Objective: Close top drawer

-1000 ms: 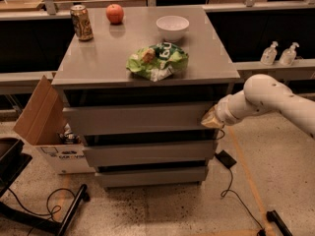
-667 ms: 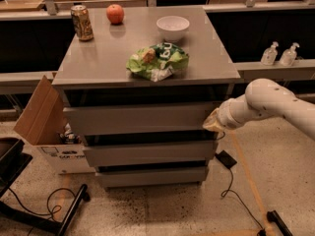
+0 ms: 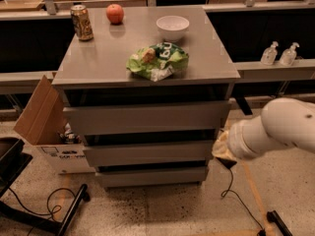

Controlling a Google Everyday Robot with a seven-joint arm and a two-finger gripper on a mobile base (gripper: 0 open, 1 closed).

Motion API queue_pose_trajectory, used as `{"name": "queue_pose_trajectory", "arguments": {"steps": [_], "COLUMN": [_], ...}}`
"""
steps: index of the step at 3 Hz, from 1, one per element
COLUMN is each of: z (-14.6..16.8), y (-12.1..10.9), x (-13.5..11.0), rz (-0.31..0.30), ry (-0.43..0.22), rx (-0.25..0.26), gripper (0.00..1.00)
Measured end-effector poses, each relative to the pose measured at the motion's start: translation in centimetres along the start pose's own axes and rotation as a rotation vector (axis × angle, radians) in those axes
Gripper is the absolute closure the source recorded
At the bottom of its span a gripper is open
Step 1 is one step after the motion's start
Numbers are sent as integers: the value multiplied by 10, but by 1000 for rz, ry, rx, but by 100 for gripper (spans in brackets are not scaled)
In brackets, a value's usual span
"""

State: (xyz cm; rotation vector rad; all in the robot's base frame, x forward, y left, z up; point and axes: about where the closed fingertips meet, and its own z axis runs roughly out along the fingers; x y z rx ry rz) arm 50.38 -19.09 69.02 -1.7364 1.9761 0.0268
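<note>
The top drawer (image 3: pixel 145 118) is the wide matte-grey flat front just under the cabinet top (image 3: pixel 103 58), with a dark gap above it. It stands a little further out than the two narrower fronts below. No interior shows. My gripper (image 3: pixel 224 151) is at the end of the white arm (image 3: pixel 280 127), to the right of the cabinet. It sits out in front of the top drawer's right end and apart from it.
On the cabinet top lie a soda can (image 3: pixel 81 22), an apple (image 3: pixel 114 13), a white bowl (image 3: pixel 172 27) and a green snack bag (image 3: pixel 157 61). An open cardboard box (image 3: pixel 39 114) stands at the cabinet's left. Two bottles (image 3: pixel 278 53) stand on the right ledge. A cable (image 3: pixel 231 186) lies on the floor.
My gripper has moved toward the camera and a little up, away from the top drawer's right end. The cabinet is in the same place.
</note>
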Motion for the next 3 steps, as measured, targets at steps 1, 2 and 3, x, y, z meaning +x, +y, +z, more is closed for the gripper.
{"name": "queue_pose_trajectory", "arguments": {"steps": [1, 2, 3], "z": [-59, -131, -186], "y": [50, 54, 26], "x": [12, 33, 65], "rz": [-65, -58, 46], "ry": [133, 267, 338], "rx": [5, 73, 172], "gripper": [100, 100, 100]}}
